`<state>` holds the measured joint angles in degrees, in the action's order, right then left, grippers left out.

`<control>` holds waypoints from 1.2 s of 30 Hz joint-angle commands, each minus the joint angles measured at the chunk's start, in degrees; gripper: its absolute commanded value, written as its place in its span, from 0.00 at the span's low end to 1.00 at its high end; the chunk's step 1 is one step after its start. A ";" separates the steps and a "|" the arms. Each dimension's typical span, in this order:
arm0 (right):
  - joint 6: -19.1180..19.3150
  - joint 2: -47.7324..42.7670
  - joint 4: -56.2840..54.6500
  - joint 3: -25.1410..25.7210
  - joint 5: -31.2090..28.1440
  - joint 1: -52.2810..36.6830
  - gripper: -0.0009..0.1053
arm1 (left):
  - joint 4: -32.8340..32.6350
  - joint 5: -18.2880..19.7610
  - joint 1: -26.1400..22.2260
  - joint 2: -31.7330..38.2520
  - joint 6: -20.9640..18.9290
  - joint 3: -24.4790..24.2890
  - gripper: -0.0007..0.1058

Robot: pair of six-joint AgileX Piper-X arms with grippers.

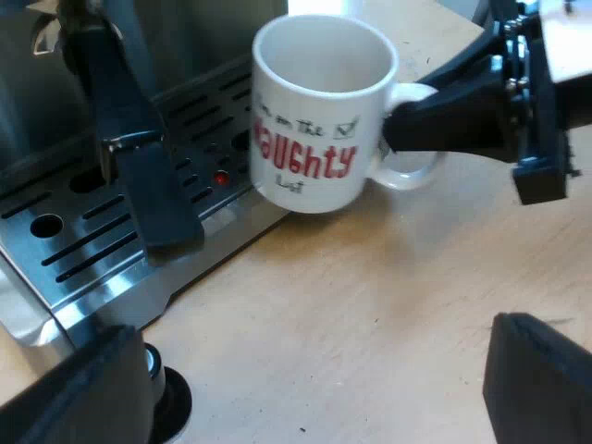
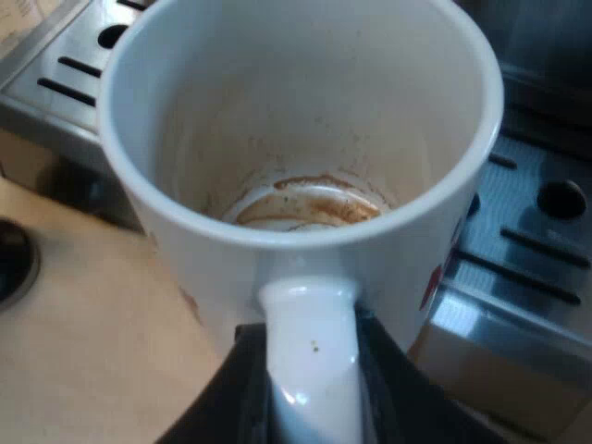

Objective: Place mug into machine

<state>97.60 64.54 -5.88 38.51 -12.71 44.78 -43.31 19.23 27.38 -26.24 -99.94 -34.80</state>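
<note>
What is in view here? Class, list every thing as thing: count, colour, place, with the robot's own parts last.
espresso machine: one, silver, slotted base; on the table.
mug: one, white, red and black lettering, brown residue inside; at the machine's slotted base.
dark handle: one, black; over the machine's slotted base.
round object: one, black; on the table by the machine, kind unclear.
table: one, light wood; under the machine.
right hand: one, black; shut on the mug's handle.
left hand: one, black; open, above the table.

A pale wooden tabletop with fine grain forms the setting; the light is soft and even; faint, blurred shadows lie on the wood; its surface looks matte.
</note>
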 commanded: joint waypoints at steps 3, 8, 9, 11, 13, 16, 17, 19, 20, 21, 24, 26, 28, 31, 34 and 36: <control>0.06 3.43 4.83 3.21 0.06 0.14 0.01 | 0.36 0.10 0.25 0.04 -0.11 -0.36 0.75; 0.06 7.59 6.80 5.45 -0.19 1.87 0.01 | 0.36 0.10 0.25 0.04 -0.11 -0.36 0.75; 0.06 8.10 7.36 5.71 -0.27 2.16 0.01 | 0.36 0.10 0.25 0.04 -0.11 -0.36 0.75; 0.06 9.64 8.37 6.57 -0.48 2.38 0.01 | 0.36 0.10 0.25 0.04 -0.11 -0.36 0.75; -0.20 11.37 8.89 7.46 -0.62 2.41 0.01 | 0.36 0.10 0.25 0.04 -0.11 -0.36 0.75; -0.20 13.16 9.15 8.67 -1.36 2.82 0.01 | 0.36 0.10 0.25 0.04 -0.11 -0.36 0.75; -0.20 13.95 9.15 9.17 -1.67 2.91 0.01 | 0.36 0.10 0.25 0.04 -0.11 -0.36 0.75; -0.20 15.08 9.68 9.75 -1.63 2.88 0.01 | 0.36 0.10 0.25 0.04 -0.11 -0.36 0.75; -0.20 15.67 10.74 9.91 -1.85 2.88 0.01 | 0.36 0.10 0.25 0.04 -0.11 -0.36 0.75; -0.20 15.85 11.12 9.91 -1.94 2.88 0.01 | 0.36 0.10 0.25 0.04 -0.11 -0.36 0.75; -0.20 16.91 13.37 9.95 -4.22 2.88 0.01 | 0.36 0.10 0.25 0.04 -0.11 -0.36 0.75; -0.20 17.40 14.00 10.11 -4.28 2.88 0.01 | 0.36 0.10 0.25 0.04 -0.11 -0.36 0.75; -0.20 17.89 14.28 10.11 -4.28 2.88 0.01 | 0.36 0.10 0.25 0.04 -0.11 -0.36 0.75; -0.20 18.85 15.07 10.39 -4.28 2.88 0.01 | 0.36 0.10 0.25 0.04 -0.11 -0.36 0.75; -0.20 19.85 16.28 10.64 -4.28 2.88 0.01 | 0.36 0.10 0.25 0.04 -0.11 -0.36 0.75; -0.20 20.22 16.47 10.72 -4.28 2.88 0.01 | 0.36 0.10 0.25 0.04 -0.11 -0.36 0.75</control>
<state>96.78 85.06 8.08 48.22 -16.58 47.50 -43.31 19.23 27.38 -26.24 -99.94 -34.80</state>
